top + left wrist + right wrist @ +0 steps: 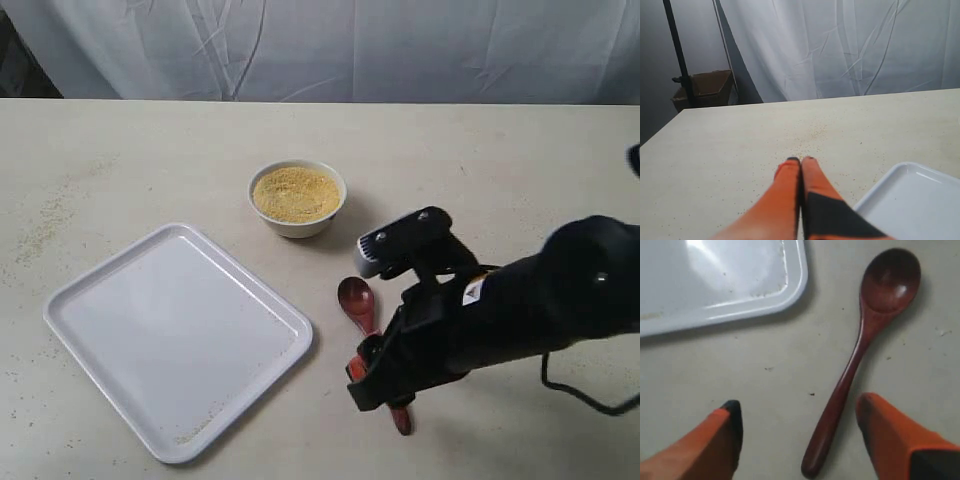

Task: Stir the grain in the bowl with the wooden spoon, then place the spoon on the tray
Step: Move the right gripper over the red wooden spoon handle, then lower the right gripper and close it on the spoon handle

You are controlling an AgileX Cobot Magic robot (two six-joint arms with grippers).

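Wooden spoon (358,303): where is it?

Flat on the table (500,160), just beside a corner of the white tray (175,335) but clear of it, hollow side up, oval end toward the bowl (298,226).

And the grippers?

The right gripper (797,407) is spread wide, a finger on either side of the spoon's handle end, not touching it. The left gripper (800,161) has its fingers pressed together, holding nothing, above the table by the tray.

The bowl?

Upright beyond the spoon, filled with grain (296,193).
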